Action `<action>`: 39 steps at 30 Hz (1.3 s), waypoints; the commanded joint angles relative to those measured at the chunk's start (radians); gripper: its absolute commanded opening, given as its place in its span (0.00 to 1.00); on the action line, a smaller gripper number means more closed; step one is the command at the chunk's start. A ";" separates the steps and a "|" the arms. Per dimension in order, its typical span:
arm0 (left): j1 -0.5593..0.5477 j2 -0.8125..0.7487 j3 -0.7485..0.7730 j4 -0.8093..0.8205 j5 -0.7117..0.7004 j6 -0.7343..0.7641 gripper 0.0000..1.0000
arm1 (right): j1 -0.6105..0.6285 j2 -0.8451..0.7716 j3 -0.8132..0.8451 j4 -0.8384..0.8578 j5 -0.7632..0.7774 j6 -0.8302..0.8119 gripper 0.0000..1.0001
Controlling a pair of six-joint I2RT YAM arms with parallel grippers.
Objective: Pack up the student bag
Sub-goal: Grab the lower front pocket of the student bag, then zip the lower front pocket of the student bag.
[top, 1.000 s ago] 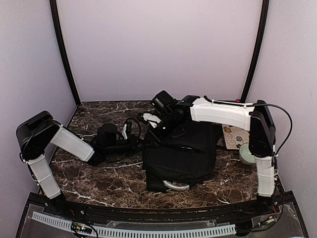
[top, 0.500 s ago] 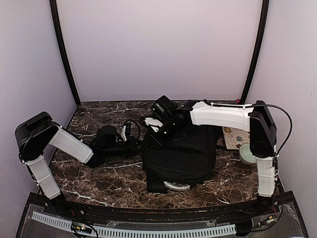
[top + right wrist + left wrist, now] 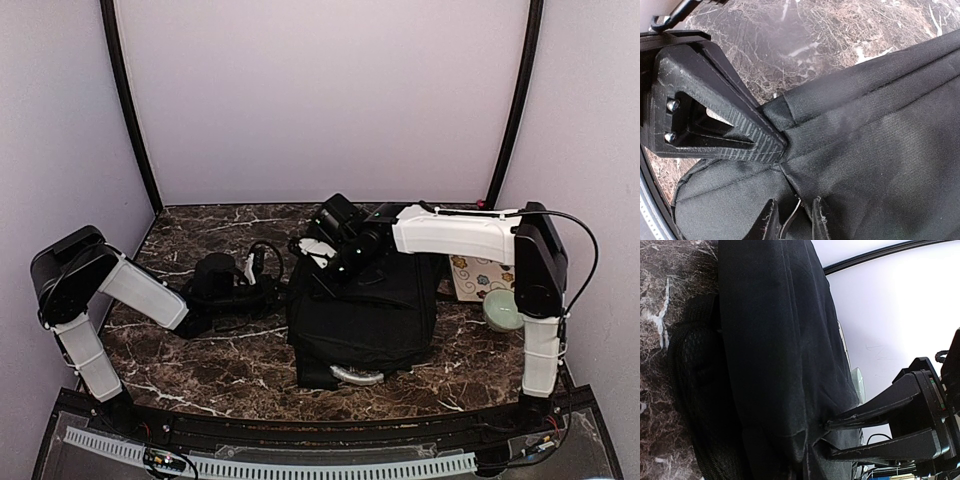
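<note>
The student bag [image 3: 365, 310], a large black fabric backpack, lies flat in the middle of the table. My left gripper [image 3: 274, 289] is at its left edge, shut on a pinched fold of the bag's fabric [image 3: 826, 440]. In the right wrist view that same left finger [image 3: 725, 120] clamps the cloth [image 3: 865, 130]. My right gripper [image 3: 327, 262] hovers over the bag's left side. Its fingertips [image 3: 770, 220] stand a little apart, and a thin zipper pull [image 3: 792, 222] lies in the narrow gap between them. The right gripper [image 3: 794, 220] has not closed onto the pull.
A pale green bowl [image 3: 500, 310] and a flower-printed card [image 3: 475, 274] sit right of the bag, beside the right arm. The bag's grey handle loop [image 3: 355, 376] points toward the near edge. A meshed shoulder strap [image 3: 695, 390] lies under the bag's left side.
The right gripper's jaws have narrowed around the zipper pull, and the right arm has shifted slightly right and back. The left gripper keeps its pinch in place.
</note>
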 commanded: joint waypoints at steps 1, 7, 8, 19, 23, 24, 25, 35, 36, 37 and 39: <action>0.001 -0.050 0.008 0.124 -0.020 0.024 0.00 | 0.001 -0.020 -0.018 -0.028 -0.018 0.001 0.24; 0.002 -0.052 0.010 0.116 -0.024 0.031 0.00 | 0.001 -0.039 -0.050 -0.024 -0.037 0.002 0.24; 0.001 -0.052 0.010 0.117 -0.025 0.030 0.00 | 0.001 -0.041 -0.056 -0.023 -0.041 0.002 0.25; 0.001 -0.050 0.012 0.114 -0.026 0.033 0.00 | -0.039 -0.033 -0.058 -0.026 -0.085 0.018 0.03; 0.002 -0.053 0.010 0.107 -0.028 0.040 0.00 | -0.076 -0.048 -0.054 -0.031 -0.127 0.023 0.00; 0.002 -0.055 0.011 0.104 -0.028 0.043 0.00 | -0.088 -0.051 -0.055 -0.038 -0.149 0.021 0.00; 0.002 -0.055 0.012 0.098 -0.027 0.047 0.00 | -0.099 -0.054 -0.052 -0.047 -0.179 0.016 0.00; 0.015 -0.047 0.031 0.017 -0.004 0.108 0.00 | -0.192 -0.072 -0.124 -0.166 -0.371 -0.081 0.00; 0.016 -0.049 0.032 0.004 -0.005 0.115 0.00 | -0.204 -0.075 -0.132 -0.178 -0.373 -0.092 0.00; 0.019 -0.051 0.032 -0.009 -0.007 0.123 0.00 | -0.214 -0.079 -0.137 -0.193 -0.372 -0.103 0.00; 0.025 -0.056 0.030 -0.035 -0.011 0.137 0.00 | -0.238 -0.085 -0.145 -0.220 -0.370 -0.128 0.00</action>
